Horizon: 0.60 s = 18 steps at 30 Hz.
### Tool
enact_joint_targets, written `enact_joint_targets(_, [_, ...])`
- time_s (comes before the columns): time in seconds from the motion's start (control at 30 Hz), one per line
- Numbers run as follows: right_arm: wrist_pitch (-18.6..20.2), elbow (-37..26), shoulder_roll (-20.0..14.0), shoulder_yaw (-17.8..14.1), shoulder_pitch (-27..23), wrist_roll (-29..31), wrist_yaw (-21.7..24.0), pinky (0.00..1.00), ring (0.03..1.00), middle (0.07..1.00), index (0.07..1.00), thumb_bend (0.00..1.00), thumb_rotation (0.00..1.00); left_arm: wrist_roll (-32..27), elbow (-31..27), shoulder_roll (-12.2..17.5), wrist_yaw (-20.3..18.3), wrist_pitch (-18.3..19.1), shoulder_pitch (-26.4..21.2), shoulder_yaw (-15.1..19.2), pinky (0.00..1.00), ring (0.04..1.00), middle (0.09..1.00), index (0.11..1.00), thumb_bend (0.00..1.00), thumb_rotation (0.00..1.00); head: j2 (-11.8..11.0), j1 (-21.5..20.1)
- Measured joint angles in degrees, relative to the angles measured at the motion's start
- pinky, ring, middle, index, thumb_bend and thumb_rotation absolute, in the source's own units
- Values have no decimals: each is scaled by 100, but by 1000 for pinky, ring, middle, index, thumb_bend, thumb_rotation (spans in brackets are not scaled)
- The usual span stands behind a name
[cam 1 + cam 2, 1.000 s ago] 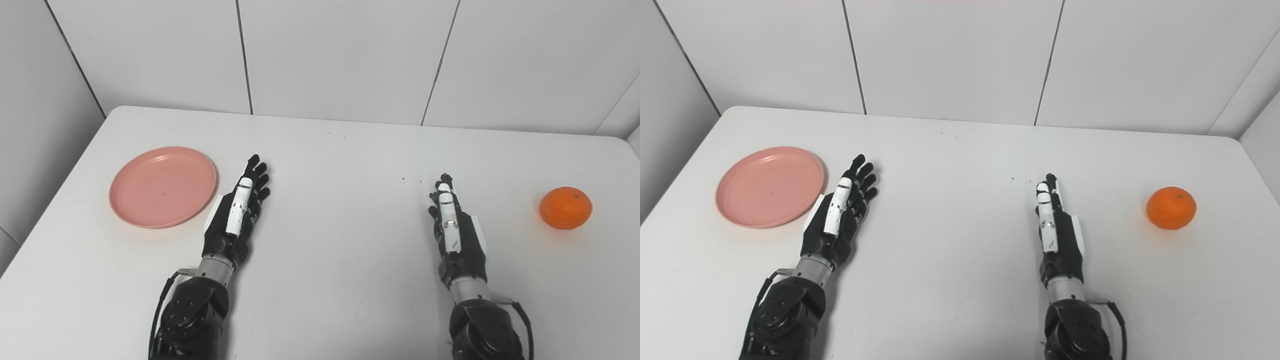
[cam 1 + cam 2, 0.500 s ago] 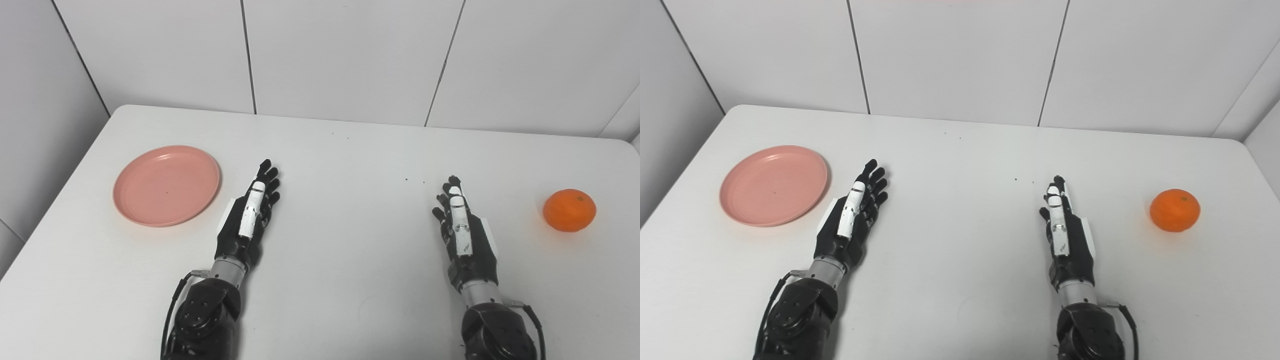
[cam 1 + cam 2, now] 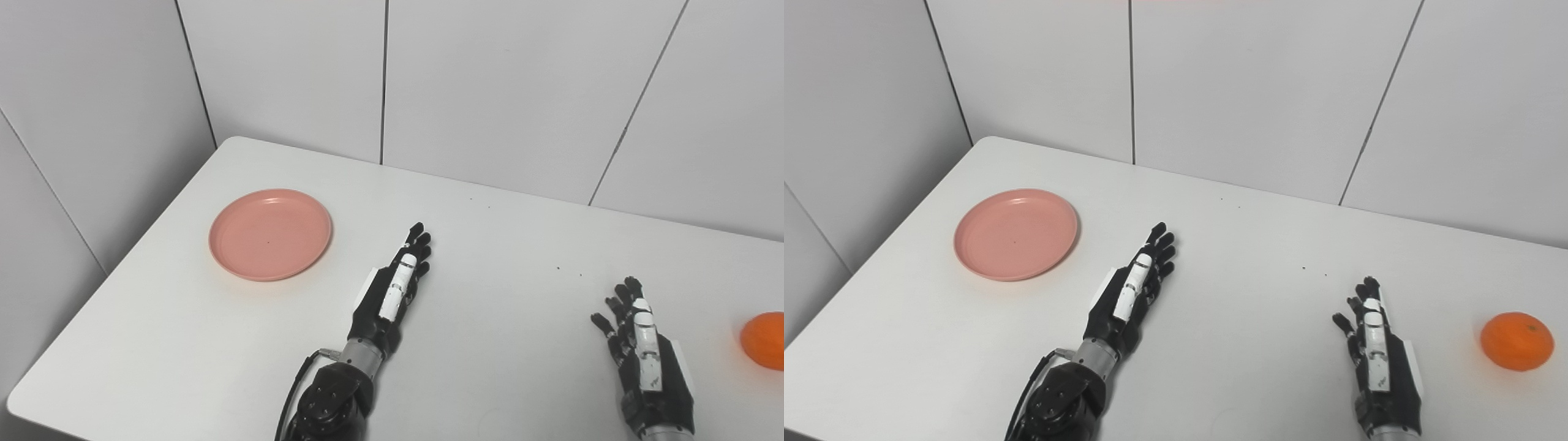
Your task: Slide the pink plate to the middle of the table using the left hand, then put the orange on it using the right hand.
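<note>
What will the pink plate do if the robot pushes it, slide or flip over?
The pink plate lies flat and low on the smooth white table, so it will probably slide, not flip. It looks stiff and probably light, so a quick shove from the left hand could send it skidding.

a lab-like test booth; bare white table enclosed by plain panel walls

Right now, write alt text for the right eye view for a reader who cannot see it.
Two black robot hands lie open and empty on a white table. The left hand is right of an empty pink plate, not touching it; the right hand is left of an orange near the right edge.
</note>
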Motion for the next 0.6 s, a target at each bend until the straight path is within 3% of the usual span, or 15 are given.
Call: enact_joint_targets(0.6, [20,-97,12,10,79,25,-61,1000,1000,1000,1000,180,1000,39,61,-33,0,-86,-24,0,1000,1000,1000,1000,382,1000,-70,88])
